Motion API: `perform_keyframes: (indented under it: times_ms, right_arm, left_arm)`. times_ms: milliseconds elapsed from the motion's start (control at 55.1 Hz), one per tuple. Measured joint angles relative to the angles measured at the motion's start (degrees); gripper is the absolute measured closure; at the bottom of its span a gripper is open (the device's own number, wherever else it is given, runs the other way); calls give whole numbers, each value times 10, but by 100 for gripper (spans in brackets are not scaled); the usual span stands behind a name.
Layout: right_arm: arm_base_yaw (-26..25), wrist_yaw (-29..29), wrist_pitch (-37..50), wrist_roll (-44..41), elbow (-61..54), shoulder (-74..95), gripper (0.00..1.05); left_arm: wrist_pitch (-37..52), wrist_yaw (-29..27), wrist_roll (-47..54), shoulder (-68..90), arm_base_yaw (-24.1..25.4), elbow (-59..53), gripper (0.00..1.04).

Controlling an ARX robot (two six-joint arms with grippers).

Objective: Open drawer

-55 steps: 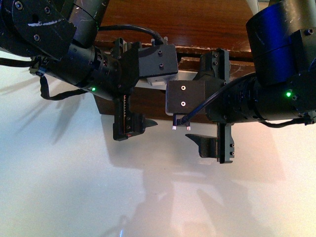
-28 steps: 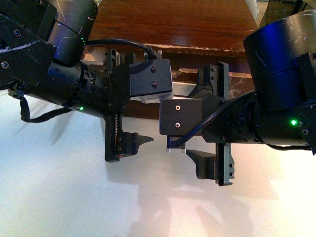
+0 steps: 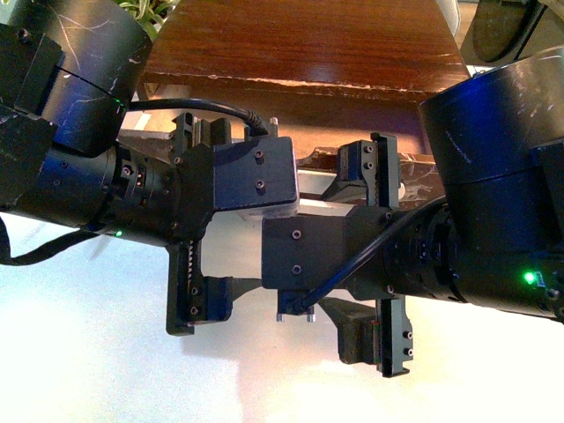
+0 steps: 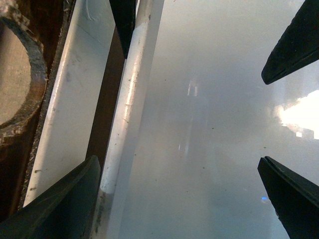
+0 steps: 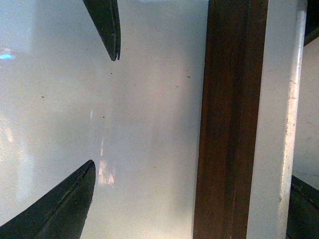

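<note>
Your drawer sits at the upper centre of the front view, mostly hidden behind both arms (its brown inside, wooden front edge and a whitish strip show between them). The left gripper is spread wide, with the white bar handle between its fingers and close to one of them. The right gripper is likewise spread, straddling the same handle. Neither pinches it.

One drawer, one bar handle, two arms
</note>
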Motion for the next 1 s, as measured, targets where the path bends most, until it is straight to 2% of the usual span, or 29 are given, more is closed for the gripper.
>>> perform_keyframes:
  times_ms: [399,999]
  right_arm:
    - [27,16,5,13,-18,-11,9]
    - [21,28,32,3,-23,-11,9]
  left_arm:
    - [4,4,-2,-30,-1,-39,8]
    - [11,0,-24,-43,-1,-46,8]
